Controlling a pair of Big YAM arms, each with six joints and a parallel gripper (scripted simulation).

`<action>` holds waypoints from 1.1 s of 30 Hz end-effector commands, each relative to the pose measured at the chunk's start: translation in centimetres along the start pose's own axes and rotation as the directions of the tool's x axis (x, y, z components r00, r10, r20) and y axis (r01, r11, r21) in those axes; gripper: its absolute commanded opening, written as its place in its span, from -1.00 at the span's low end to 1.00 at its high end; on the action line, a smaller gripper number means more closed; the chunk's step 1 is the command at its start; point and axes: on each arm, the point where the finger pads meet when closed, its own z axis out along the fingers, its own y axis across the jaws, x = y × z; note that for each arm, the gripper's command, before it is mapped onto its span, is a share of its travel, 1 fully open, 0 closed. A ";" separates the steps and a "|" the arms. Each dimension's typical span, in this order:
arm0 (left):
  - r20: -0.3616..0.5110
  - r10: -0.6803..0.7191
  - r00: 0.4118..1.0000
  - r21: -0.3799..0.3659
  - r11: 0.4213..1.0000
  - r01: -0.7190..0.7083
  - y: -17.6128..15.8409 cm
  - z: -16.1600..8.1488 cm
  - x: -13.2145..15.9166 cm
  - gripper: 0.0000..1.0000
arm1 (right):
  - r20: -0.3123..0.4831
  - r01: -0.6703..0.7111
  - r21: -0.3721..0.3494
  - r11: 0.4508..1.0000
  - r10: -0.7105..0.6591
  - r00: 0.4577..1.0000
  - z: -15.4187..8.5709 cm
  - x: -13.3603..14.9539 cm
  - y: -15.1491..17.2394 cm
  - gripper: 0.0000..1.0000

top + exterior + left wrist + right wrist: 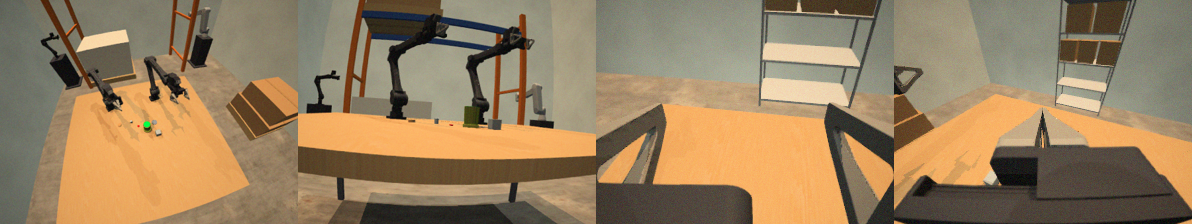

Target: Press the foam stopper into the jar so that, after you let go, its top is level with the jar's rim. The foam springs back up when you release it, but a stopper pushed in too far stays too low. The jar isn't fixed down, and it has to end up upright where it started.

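Observation:
The olive jar (147,128) stands upright near the middle of the table, with the bright green foam stopper (147,124) in its mouth. In the exterior view the jar (471,116) shows no stopper above its rim. My left gripper (179,97) is open and empty, raised high behind and to the right of the jar; it also shows in the exterior view (529,41) and in the left wrist view (746,150). My right gripper (118,107) is shut on nothing, raised behind and to the left of the jar, and shows in the right wrist view (1042,125).
A grey cube (158,132) and a grey disc (154,122) lie just right of the jar. A red dot (138,126), a small grey cylinder (131,121) and a tan disc (120,124) lie to its left. Crates and orange racks stand off the table.

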 end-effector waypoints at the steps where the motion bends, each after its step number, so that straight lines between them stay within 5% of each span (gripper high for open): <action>1: 0.030 0.012 0.999 0.002 1.000 -0.012 -0.2 0.1 -2.3 0.96 | 0.047 0.013 -0.010 1.000 -0.013 0.999 0.7 -3.3 0.6 -1.00; 15: -0.001 0.014 1.000 0.002 1.000 -0.014 -0.2 -0.2 0.0 0.96 | 0.035 0.016 -0.002 1.000 -0.016 0.999 0.8 -3.3 0.2 -1.00; 33: 0.011 0.015 1.000 0.003 1.000 -0.015 -0.3 -0.6 -0.8 0.96 | 0.034 0.016 -0.002 1.000 -0.016 0.999 0.8 -3.0 0.2 -1.00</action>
